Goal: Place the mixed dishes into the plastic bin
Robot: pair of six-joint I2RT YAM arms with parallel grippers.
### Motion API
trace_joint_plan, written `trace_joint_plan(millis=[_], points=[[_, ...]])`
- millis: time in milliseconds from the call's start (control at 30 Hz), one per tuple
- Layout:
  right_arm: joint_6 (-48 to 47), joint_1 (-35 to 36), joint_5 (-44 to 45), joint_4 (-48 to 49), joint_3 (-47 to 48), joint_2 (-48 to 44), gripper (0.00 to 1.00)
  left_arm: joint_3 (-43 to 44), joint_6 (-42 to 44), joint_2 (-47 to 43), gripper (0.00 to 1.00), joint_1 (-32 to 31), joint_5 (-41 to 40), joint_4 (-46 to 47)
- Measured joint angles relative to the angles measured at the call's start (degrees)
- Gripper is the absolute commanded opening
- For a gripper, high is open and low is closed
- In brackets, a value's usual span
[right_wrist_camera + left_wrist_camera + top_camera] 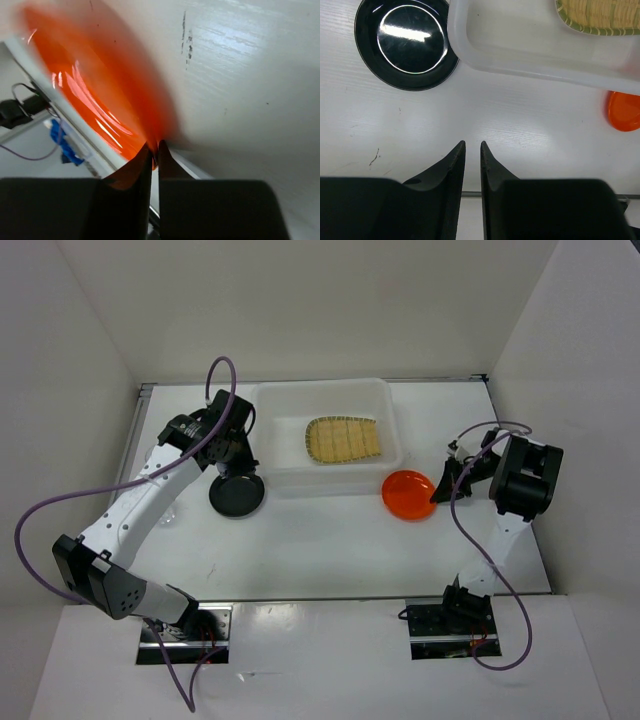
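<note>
The right gripper has its fingers pinched shut on the rim of the orange plate, just beside the bin's near right corner. The left gripper, fingers almost together, holds nothing. The black plate lies by the bin's near left corner. Farther back, the bamboo tray lies inside the bin.

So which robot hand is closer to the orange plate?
Right. The right hand is pinching the orange plate at its rim. The left hand is on the other side of the plastic bin, by the black plate.
</note>
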Motion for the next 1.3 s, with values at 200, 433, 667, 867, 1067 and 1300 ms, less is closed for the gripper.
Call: trace_joint_plan(millis=[200,433,667,867,1067,1300], points=[[1.51,-0.07,-0.83,0.07,-0.50,0.37,0.00,0.00,-0.02,-0.02,0.26,-0.02,0.00,0.00],[-3.52,-1.86,1.14,-1.88,-2.71,-1.88,0.00,-0.04,-0.13,-0.85,0.26,0.00,0.00,0.09],[-20.48,-4.31,7.34,-8.79,-9.33,-10.54,0.00,-1.44,-0.15,-1.75,0.26,0.37,0.00,0.85],[-28.06,-4.33,9.57,-11.34,-9.31,-29.20,0.00,-2.16,-0.04,-1.75,0.26,0.85,0.15,1.64],[-28.04,-2.54,5.75,-12.87,4.76,-34.51,0.00,-2.19,0.02,-1.75,0.28,1.42,0.31,2.19],[-21.66,6.14,1.64,-13.31,26.49,-26.67,0.00,-2.82,0.02,-1.75,0.28,1.86,0.55,2.25]])
